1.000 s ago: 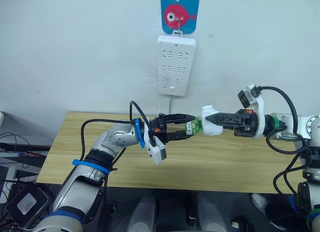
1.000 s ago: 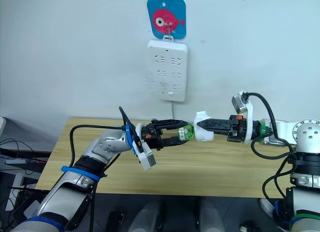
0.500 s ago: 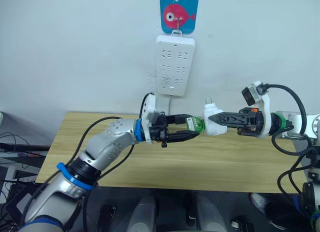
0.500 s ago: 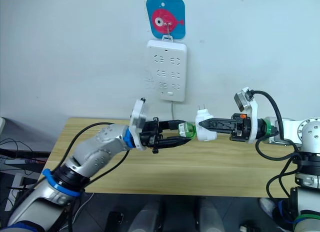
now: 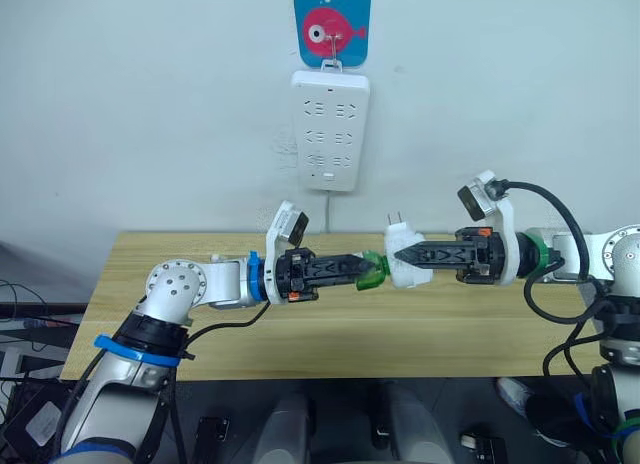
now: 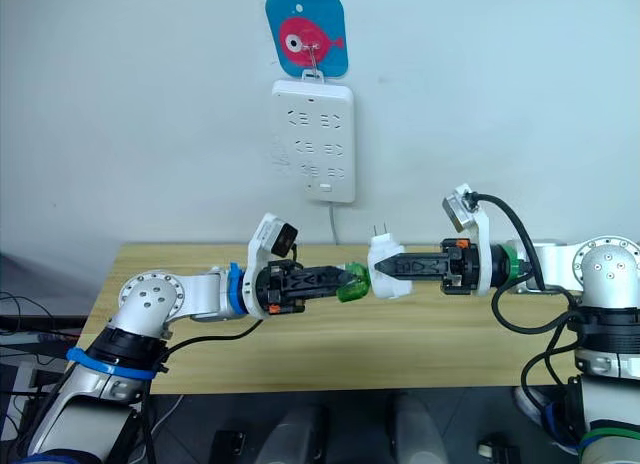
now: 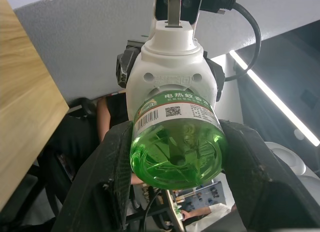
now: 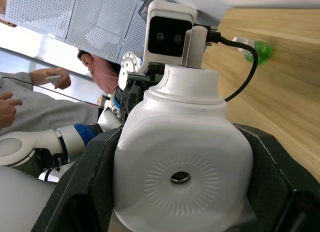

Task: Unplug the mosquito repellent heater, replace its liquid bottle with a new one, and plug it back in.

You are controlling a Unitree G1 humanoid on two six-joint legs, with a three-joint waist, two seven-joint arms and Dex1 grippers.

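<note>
Above the table's middle, my left gripper [image 5: 366, 271] is shut on a green liquid bottle [image 5: 373, 270], its two fingers [image 7: 112, 182] clamping the bottle's sides [image 7: 175, 147]. The bottle's neck end sits against the underside of the mosquito repellent heater [image 5: 404, 267], a small white rounded unit with its plug prongs pointing up. My right gripper [image 5: 402, 255] comes from the right and is shut on the heater's body [image 8: 182, 177]. The heater hangs free in the air, below the white power strip [image 5: 330, 129] on the wall.
The wooden table [image 5: 300, 329] lies below both arms. On it lies a small green and white object [image 8: 257, 48]. A blue fish hook [image 5: 331, 24] holds the strip. People [image 8: 30, 107] stand away from the table in the right wrist view.
My left wrist has rolled over, so its camera block now sits on top. The heater has turned prongs-up. Both grippers keep their hold, and the head camera has shifted.
</note>
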